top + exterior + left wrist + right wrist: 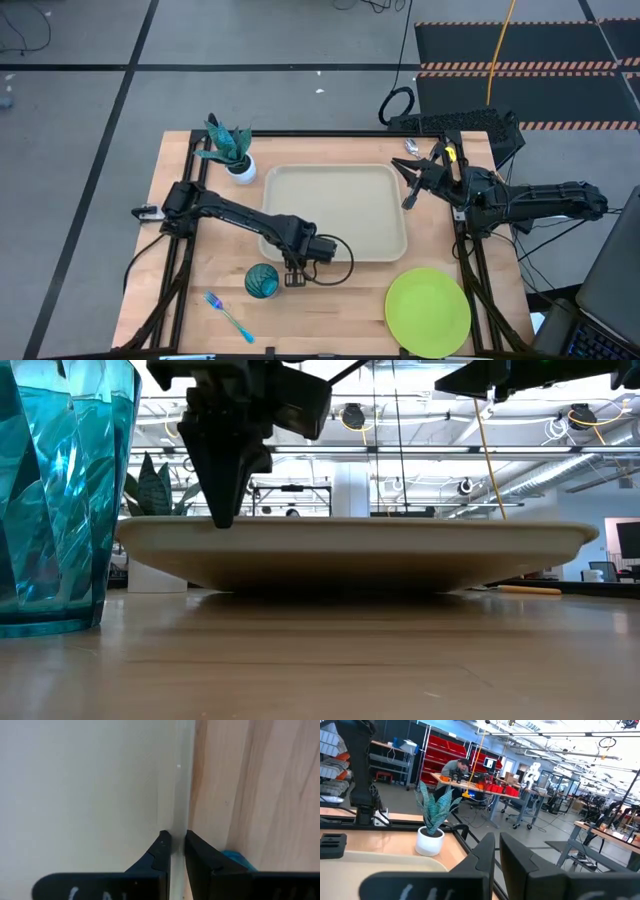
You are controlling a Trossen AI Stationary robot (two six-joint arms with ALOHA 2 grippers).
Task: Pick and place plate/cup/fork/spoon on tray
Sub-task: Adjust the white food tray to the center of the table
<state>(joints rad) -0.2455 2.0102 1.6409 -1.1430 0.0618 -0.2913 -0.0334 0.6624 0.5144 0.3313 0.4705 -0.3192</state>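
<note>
The beige tray lies flat on the wooden table. My left gripper is shut on the tray's near rim and points straight down. The teal cup stands just left of it, close to the near edge. The blue-handled fork lies at the near left. The lime-green plate lies at the near right. The spoon lies at the far right, partly under my right arm. My right gripper hangs shut above the tray's right edge, holding nothing. My left gripper pinches the tray's near rim, toward its near left corner. One finger stands inside the tray and one outside it. The fingers come from above, pointing down, across the rim. The tray rests on the table.
A white pot with a green plant stands at the tray's far left corner. Bare wood lies between the tray and the near edge, between cup and plate. Black cables and gear sit past the table's far right corner.
</note>
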